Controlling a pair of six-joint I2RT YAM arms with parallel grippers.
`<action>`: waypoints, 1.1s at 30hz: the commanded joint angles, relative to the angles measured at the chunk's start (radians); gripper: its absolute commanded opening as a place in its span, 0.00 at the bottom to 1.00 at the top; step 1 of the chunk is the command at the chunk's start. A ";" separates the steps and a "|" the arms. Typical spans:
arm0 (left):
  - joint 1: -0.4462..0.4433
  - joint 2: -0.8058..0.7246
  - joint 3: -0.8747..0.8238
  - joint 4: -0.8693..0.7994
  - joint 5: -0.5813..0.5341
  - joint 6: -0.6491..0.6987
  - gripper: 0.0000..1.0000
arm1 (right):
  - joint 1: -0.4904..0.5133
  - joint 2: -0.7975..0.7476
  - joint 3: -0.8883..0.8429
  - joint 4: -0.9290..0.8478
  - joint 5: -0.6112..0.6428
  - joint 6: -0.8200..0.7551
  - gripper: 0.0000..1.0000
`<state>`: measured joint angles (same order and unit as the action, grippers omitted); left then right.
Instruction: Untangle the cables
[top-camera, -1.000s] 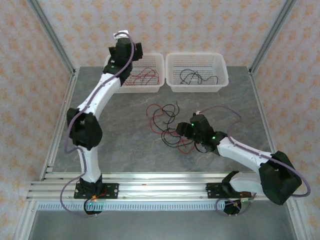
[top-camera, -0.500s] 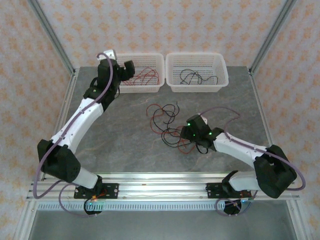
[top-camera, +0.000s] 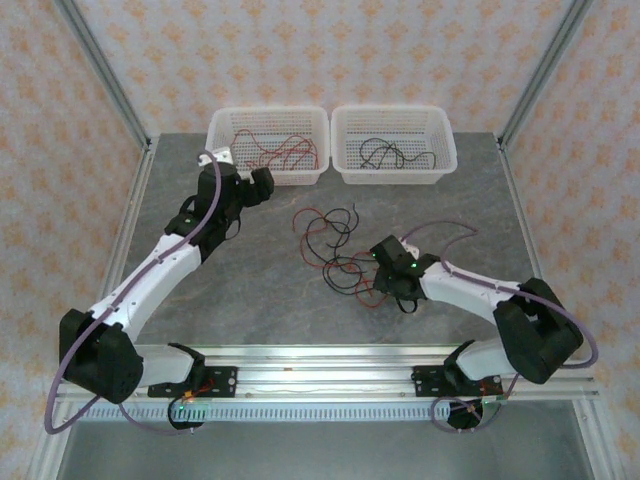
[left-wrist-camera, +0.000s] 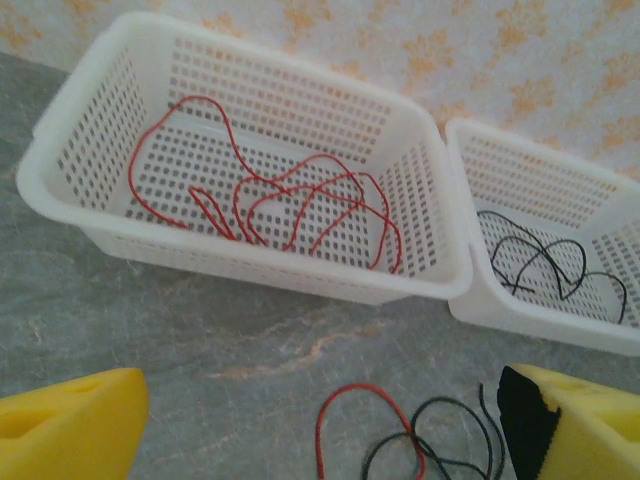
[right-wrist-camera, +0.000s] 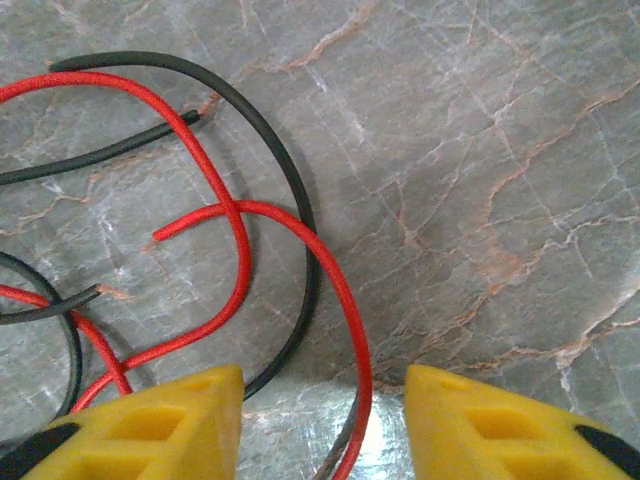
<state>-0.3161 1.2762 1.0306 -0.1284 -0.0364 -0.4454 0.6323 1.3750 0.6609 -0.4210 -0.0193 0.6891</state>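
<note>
A tangle of thin red and black cables lies on the grey table in the middle. My right gripper is down at the tangle's right edge. In the right wrist view its yellow fingers stand apart with one red cable running between them, touching neither; a black cable curves beside it. My left gripper hovers just in front of the left basket, wide open with nothing in it. A red loop and black strands lie near its right finger.
Two white mesh baskets stand at the back. The left basket holds red cables. The right basket holds a black cable. Metal frame posts rise at both back corners.
My left arm has swung back from over the left basket and come down a little to hover in front of it. My right gripper has settled lower onto the tangle and its jaws have narrowed.
</note>
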 joint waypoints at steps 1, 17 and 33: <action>-0.011 -0.012 -0.030 0.036 0.020 -0.024 0.91 | 0.003 0.021 0.024 -0.014 0.045 0.013 0.41; -0.026 -0.019 -0.018 0.011 0.012 -0.021 0.90 | 0.003 0.007 0.014 0.000 0.053 0.004 0.00; -0.084 -0.094 -0.087 -0.017 0.007 -0.024 0.90 | 0.003 -0.308 0.306 -0.178 0.033 -0.265 0.00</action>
<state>-0.3828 1.2037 0.9668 -0.1242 -0.0261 -0.4561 0.6323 1.0931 0.9180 -0.5278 0.0006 0.4976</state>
